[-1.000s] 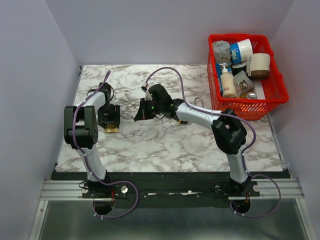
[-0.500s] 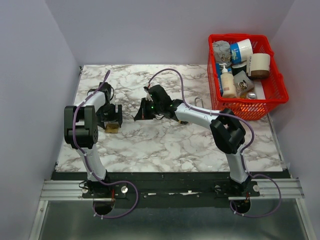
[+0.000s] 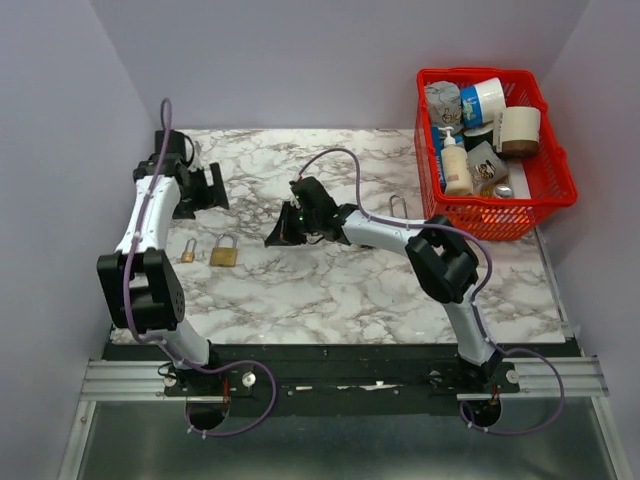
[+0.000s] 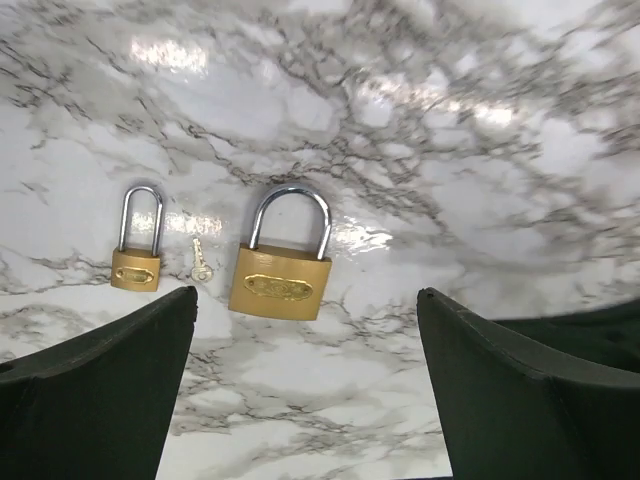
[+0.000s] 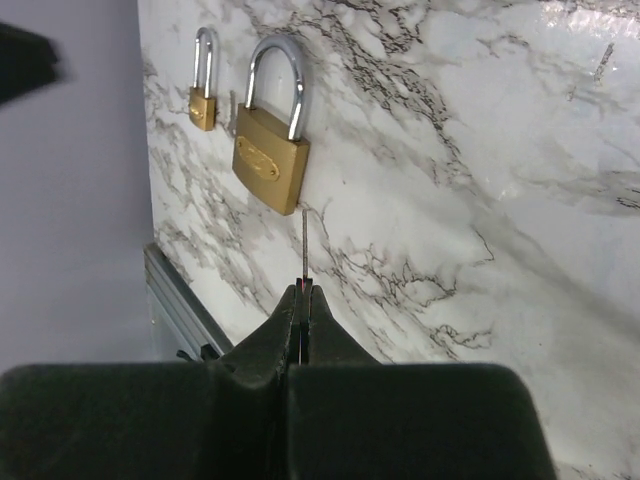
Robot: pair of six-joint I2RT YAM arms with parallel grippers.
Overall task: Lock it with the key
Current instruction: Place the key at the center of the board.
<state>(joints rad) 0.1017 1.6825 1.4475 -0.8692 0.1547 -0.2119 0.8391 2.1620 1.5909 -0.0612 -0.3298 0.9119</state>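
The right hand [image 5: 303, 292], pinching the thin key [image 5: 303, 245], may just shove the large padlock [image 5: 272, 165] across the desk [image 3: 330, 290], since the spread left hand [image 3: 205, 188] isn't bracing it.

In its wrist view, the right gripper [image 5: 303, 292] pinches a thin sliver [image 5: 303, 245] seen edge-on, too slim for us to name; from above we cannot make it out. The left gripper [image 3: 204, 188] has its fingers [image 4: 95, 400] cut off by the lower edge. The small key [image 4: 200, 262] is too tiny for us to read its teeth.
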